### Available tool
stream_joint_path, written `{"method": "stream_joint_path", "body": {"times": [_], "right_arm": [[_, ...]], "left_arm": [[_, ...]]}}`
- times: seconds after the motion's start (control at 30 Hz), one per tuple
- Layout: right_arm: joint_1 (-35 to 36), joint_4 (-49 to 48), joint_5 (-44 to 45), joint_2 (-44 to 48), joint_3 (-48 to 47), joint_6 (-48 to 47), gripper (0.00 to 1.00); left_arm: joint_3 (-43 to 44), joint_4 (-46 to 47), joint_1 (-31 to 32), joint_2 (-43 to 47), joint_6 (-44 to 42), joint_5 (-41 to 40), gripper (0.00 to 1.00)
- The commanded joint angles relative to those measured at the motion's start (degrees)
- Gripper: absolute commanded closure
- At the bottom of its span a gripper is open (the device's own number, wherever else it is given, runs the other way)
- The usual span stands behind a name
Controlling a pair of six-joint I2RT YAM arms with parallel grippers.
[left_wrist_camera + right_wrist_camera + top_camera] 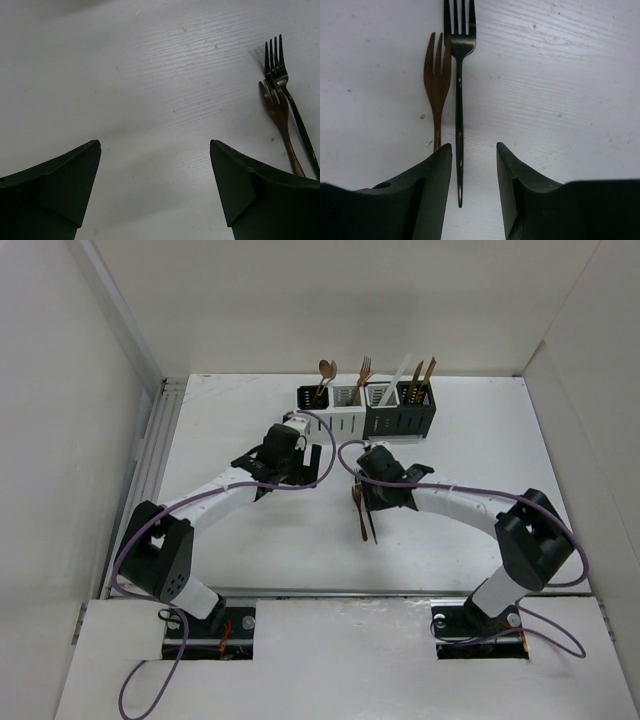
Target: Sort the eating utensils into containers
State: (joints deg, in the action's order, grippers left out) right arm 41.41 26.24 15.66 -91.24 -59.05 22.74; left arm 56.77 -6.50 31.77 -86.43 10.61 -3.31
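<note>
Two forks lie side by side on the white table: a black fork and a copper fork. My right gripper stands open just above them; the black fork's handle end lies between its fingers, close to the left one, untouched. From above, the pair of forks pokes out below the right gripper. My left gripper is open and empty over bare table, with both forks at its right. The containers stand in a row at the back.
The containers hold copper spoons, a copper fork, white sticks and dark-handled pieces. White walls enclose the table on three sides. The left gripper hovers just in front of the white-sided holders.
</note>
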Motion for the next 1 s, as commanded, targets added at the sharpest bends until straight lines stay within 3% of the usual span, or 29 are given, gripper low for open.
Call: {"method": "stream_joint_path", "body": {"times": [0.0,0.3,0.5,0.73,0.8,0.9,0.97], "right_arm": [[-0.01,1.53,2.52,-1.39,-1.77,5.12,0.53],[-0.01,0.3,3.15,-10.62,-4.58,4.6,0.58],[-3.97,-3.47,1.4,-10.45,-5.11,2.39,0.65],[-4.67,-5.94,-3.18,-10.44,-4.59,-0.68,0.65],[-4.67,-6.46,-3.71,-11.76,-4.59,-0.68,0.69],[-5.55,-7.17,-5.99,-13.96,-4.59,-0.68,0.91],[-7.65,-7.17,-6.52,-14.49,-4.59,0.46,1.0]], "left_arm": [[0.62,-2.02,-0.04,1.18,0.99,-1.78,0.12],[4.05,-6.32,-0.04,-0.05,0.99,-3.46,0.12],[4.66,-7.38,-0.04,-0.58,-0.15,-3.98,0.12],[4.66,-7.38,-0.04,-0.05,0.37,-4.51,0.12],[4.05,-7.38,-0.04,0.48,0.37,-4.51,0.12],[4.05,-7.38,-0.04,0.48,0.37,-5.13,0.12],[4.05,-7.38,-0.04,0.48,0.37,-5.13,0.12]]}}
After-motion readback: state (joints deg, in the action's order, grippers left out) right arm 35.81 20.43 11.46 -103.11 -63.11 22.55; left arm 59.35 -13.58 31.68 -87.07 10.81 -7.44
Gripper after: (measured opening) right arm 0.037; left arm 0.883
